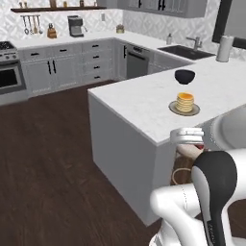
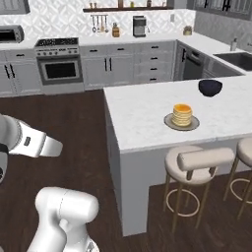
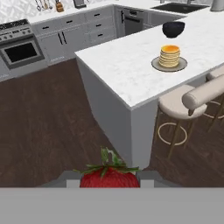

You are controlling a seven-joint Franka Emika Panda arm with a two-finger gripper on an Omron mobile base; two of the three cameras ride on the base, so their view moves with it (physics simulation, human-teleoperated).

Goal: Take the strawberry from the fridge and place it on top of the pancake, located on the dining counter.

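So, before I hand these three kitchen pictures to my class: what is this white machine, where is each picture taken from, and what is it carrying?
All three are rendered pictures of one moment. The white machine is a robot arm on a driving base. Two cameras ride on that base, one behind the arm on each side, both looking at the dining counter. On the counter stands a pancake stack on a grey plate, with a dark bowl beyond it. Stools stand at its side. The third camera sits on the arm's hand and looks along the pincer, which is shut on a strawberry, its green leaves upward in that picture. The strawberry is not yet over the pancake.
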